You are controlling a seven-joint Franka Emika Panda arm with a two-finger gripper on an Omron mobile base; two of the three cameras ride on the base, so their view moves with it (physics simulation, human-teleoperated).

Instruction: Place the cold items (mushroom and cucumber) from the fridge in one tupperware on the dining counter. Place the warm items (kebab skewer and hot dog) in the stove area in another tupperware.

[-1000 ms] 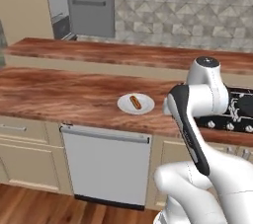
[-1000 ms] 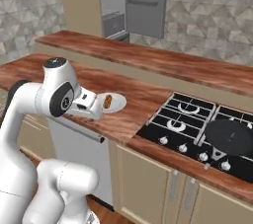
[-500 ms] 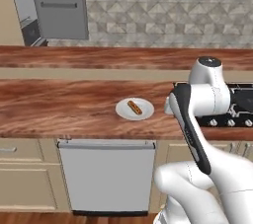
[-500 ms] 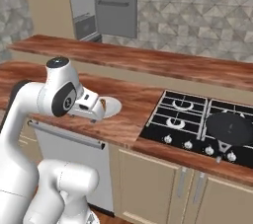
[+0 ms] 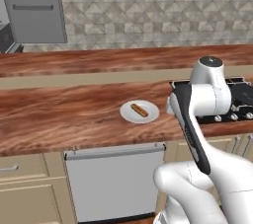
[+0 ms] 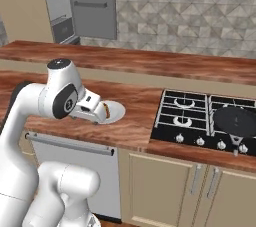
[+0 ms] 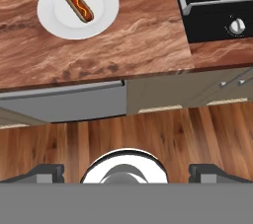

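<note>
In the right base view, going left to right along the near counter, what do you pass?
Robot arm → white plate holding the hot dog, partly hidden behind the arm → bare wood counter → black stove with a dark round pan on its right side.

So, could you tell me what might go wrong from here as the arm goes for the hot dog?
1. The hot dog lies loose on a smooth white plate; a push from the open gripper could roll it or slide the plate.
2. The gripper hangs well back from the counter's edge, so the reach is long.
3. The stove sits close beside the plate.
</note>
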